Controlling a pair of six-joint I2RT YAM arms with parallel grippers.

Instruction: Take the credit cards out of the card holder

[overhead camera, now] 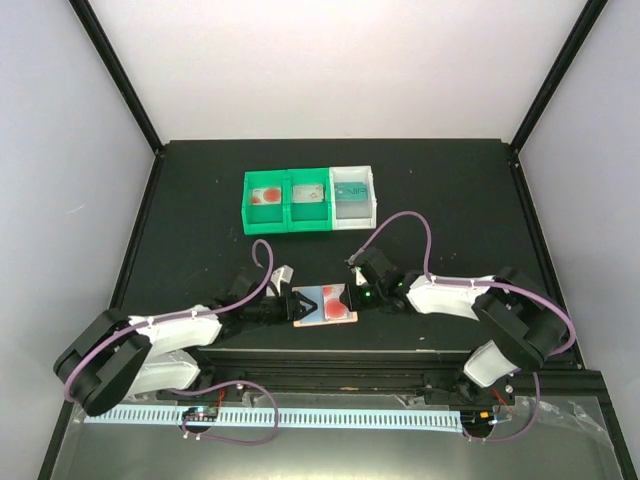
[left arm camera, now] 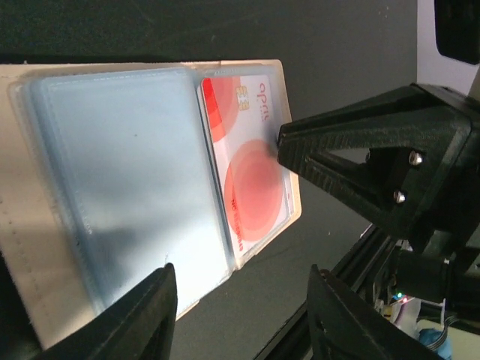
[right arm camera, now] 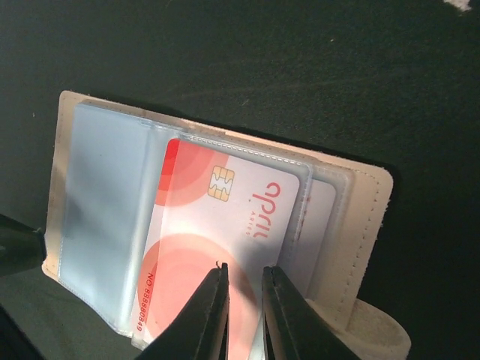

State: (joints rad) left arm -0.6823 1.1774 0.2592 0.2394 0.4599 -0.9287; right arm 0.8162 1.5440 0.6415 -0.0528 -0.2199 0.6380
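Reaching low across the table (overhead camera: 200, 200), the left gripper (left arm camera: 241, 274) stood with jaws apart at the left edge of the open card holder (overhead camera: 322, 321), and the right gripper (right arm camera: 244, 281), also low, had jaws almost together on the red-and-white credit card (right arm camera: 225, 217) in it, pinching or not unclear.

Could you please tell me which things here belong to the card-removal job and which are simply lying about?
Job: card holder, red-and-white card, binned cards, green bins, white bin, left end effector, right end effector.
Lying about: purple cables.
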